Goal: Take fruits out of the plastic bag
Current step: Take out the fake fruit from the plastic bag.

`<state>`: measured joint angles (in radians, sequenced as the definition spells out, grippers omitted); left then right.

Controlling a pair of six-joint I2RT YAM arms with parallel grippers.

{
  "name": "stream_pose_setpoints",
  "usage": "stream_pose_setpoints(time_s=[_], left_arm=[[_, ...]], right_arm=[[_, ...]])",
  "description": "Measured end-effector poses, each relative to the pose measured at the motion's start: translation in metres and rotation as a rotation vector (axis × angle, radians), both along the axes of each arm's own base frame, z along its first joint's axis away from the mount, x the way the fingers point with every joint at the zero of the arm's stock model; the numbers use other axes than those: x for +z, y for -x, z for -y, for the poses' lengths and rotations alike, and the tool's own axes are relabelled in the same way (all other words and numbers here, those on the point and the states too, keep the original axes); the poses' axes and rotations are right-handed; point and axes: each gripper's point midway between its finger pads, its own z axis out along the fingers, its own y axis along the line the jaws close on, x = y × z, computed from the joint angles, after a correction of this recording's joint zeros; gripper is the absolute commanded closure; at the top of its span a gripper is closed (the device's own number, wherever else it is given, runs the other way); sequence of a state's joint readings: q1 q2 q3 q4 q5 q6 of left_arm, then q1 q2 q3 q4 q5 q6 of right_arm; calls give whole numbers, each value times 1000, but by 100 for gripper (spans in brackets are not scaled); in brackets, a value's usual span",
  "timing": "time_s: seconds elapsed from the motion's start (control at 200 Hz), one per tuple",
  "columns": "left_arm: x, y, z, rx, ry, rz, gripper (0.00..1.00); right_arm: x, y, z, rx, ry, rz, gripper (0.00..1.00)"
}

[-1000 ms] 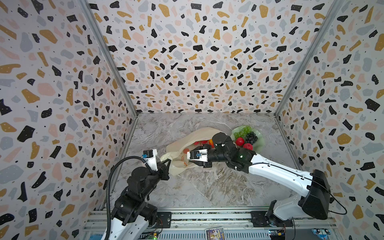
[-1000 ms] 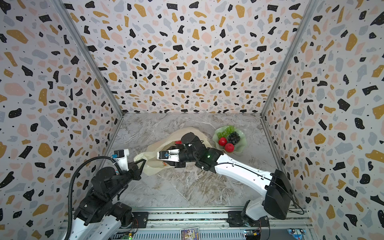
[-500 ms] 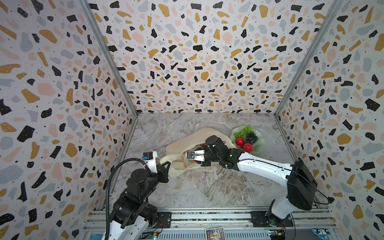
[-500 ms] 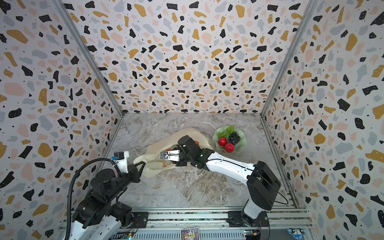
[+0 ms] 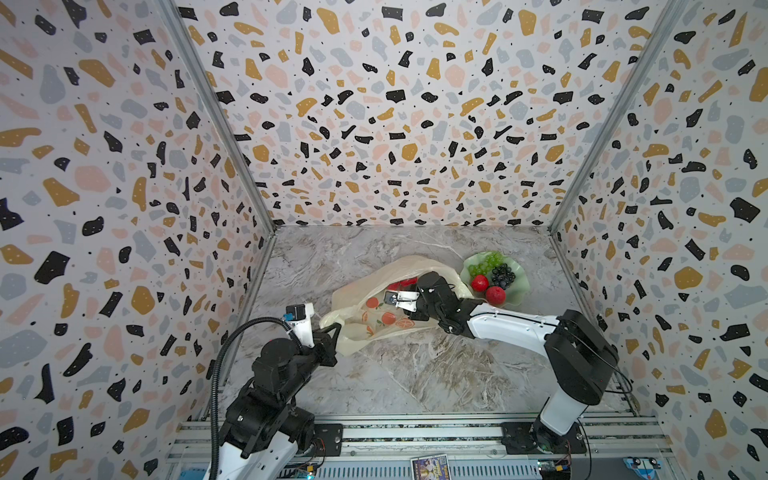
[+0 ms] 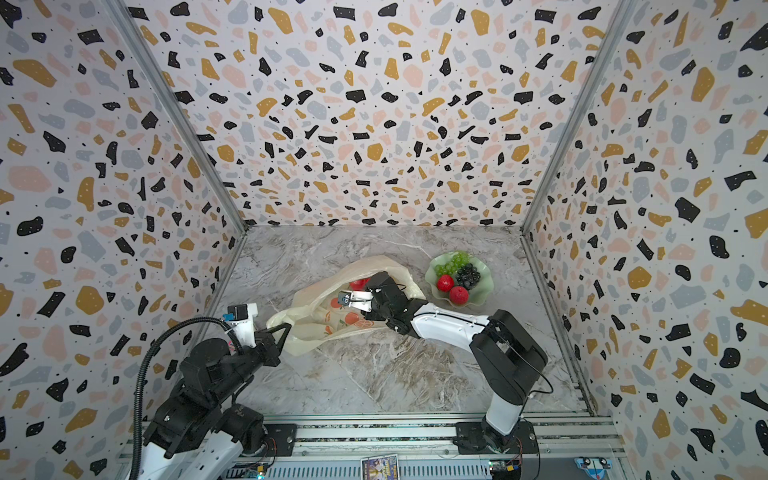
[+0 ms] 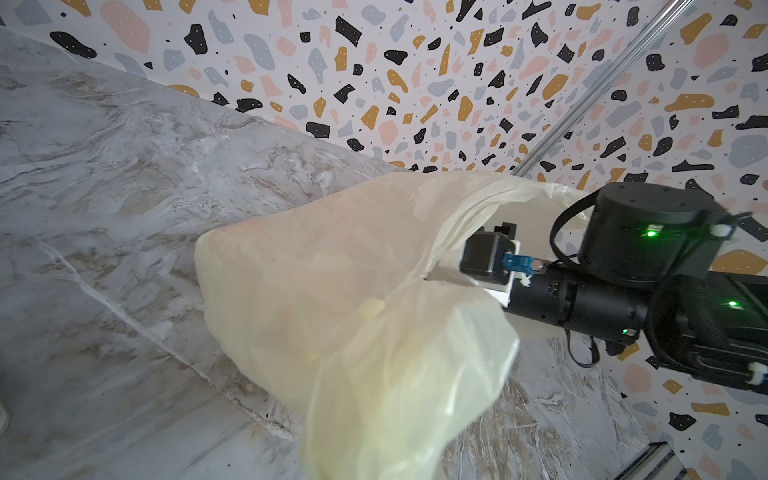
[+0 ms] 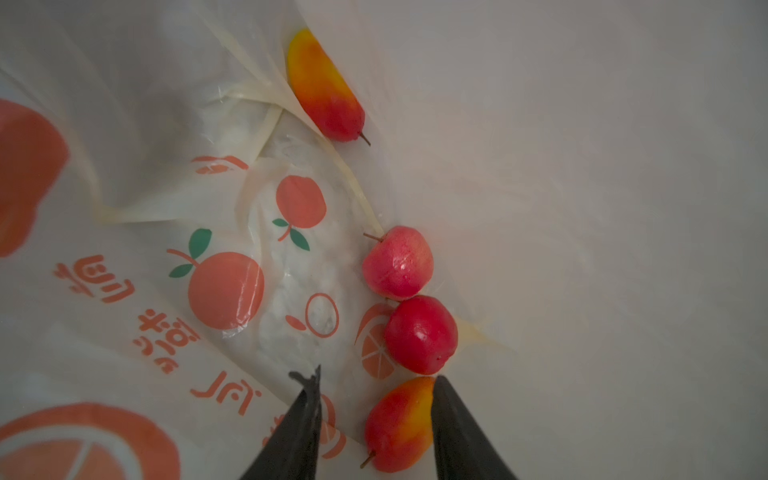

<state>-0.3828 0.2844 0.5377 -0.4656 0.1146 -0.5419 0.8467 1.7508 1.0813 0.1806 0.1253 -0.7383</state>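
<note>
The plastic bag (image 5: 357, 322) is seen lying crumpled on the marbled surface (image 5: 415, 374), near its middle, in both top views. A fold at the bag's near end is pinched in the clenched left tool (image 5: 337, 328). The right tool (image 8: 376, 374) is reached in through the bag's mouth and is released. Its 2 fingers are spread, and a red-yellow fruit (image 8: 397, 424) is seen in the gap between them, lying on the bag beyond their tips. Just past the fingertips, a pinkish apple (image 8: 397, 262) and a deep red apple (image 8: 419, 334) are lined up touching each other. A long mango-like fruit (image 8: 324, 91) is lying farther in, apart from them. Just beside the bag, a pale green dish (image 5: 519, 286) is loaded with green grapes (image 5: 486, 262), dark grapes (image 5: 503, 274) and 2 red apples (image 5: 479, 282).
</note>
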Motion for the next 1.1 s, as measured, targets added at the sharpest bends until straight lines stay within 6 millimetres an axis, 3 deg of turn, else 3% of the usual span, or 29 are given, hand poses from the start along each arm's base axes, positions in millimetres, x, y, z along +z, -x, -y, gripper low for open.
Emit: stream_pose_setpoints(time_s=[0.16, 0.486, 1.101], left_arm=[[0, 0, 0, -1, 0, 0, 98], [0, 1, 3, -18, 1, -1, 98], [-9, 1, 23, -135, -15, -43, 99]], right_arm=[[-31, -27, 9, -143, 20, -48, 48], [-36, -74, 29, -428, -184, -191, 40], [-72, -92, 40, -676, -484, -465, 31]])
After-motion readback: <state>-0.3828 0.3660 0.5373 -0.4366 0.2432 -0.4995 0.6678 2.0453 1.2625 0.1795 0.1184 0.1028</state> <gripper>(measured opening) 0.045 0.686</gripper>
